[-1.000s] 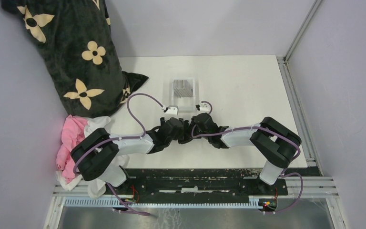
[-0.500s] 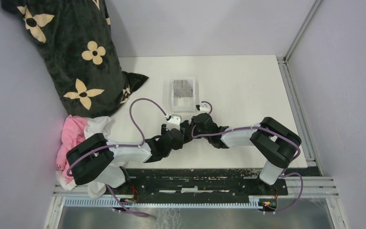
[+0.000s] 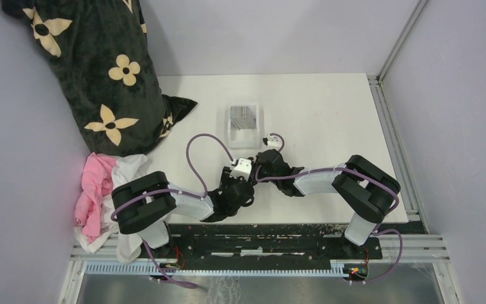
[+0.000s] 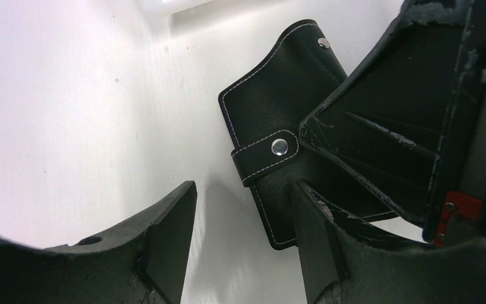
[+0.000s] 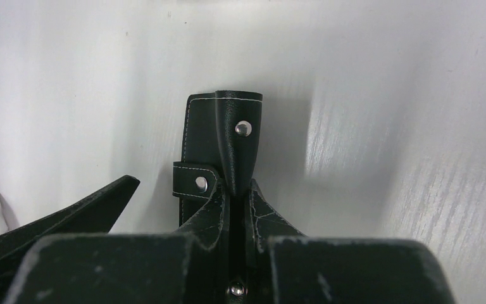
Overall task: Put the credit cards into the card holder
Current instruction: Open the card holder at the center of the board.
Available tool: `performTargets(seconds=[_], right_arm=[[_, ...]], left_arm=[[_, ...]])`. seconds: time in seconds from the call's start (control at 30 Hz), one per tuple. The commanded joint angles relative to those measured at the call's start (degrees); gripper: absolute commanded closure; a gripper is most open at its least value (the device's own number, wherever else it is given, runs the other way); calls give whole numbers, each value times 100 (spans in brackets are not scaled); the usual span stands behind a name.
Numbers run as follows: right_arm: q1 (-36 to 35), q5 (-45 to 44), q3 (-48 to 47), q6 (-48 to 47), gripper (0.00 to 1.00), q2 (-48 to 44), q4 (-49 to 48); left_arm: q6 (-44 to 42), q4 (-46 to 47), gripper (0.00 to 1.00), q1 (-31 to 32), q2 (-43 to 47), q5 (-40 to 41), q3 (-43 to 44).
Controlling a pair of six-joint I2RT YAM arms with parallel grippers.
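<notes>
The black card holder [image 4: 283, 120] lies on the white table with its snap tab [image 4: 272, 152] showing. My right gripper [image 5: 235, 197] is shut on the holder's flap [image 5: 237, 136] and holds that flap upright. My left gripper [image 4: 240, 221] is open and empty, with the holder's near corner just ahead of its right finger [image 4: 319, 253]. In the top view both grippers meet at the table's near middle, left [image 3: 243, 182] and right [image 3: 259, 166], and they hide the holder. Several grey credit cards [image 3: 243, 116] lie in the clear tray [image 3: 231, 130] behind them.
A black flowered cushion [image 3: 101, 69] fills the back left corner. Pink and white cloths [image 3: 101, 190] lie at the left edge. A metal rail [image 3: 386, 114] borders the table's right side. The tray's corner shows at the top of the left wrist view [image 4: 164, 5].
My left arm has turned its gripper but barely moved it, so it still sits beside the right gripper. The right arm has held still on the holder.
</notes>
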State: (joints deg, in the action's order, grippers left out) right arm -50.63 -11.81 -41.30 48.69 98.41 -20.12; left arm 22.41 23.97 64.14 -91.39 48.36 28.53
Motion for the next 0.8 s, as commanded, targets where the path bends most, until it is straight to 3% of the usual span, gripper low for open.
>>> performTargets(seconds=[0.0, 0.43, 0.63, 0.77], right_arm=[[-74, 205, 14, -4, 99, 38, 277], [-78, 437, 66, 174, 99, 23, 184], [-69, 461, 103, 211, 99, 3, 175], [-56, 470, 149, 253, 99, 16, 149]], left_arm=[[-648, 537, 36, 12, -373, 679, 36], [-1443, 1959, 37, 9, -1099, 988, -114], [-1519, 2811, 48, -93, -1334, 682, -327], [-1416, 3063, 62, -253, -1453, 239, -328]])
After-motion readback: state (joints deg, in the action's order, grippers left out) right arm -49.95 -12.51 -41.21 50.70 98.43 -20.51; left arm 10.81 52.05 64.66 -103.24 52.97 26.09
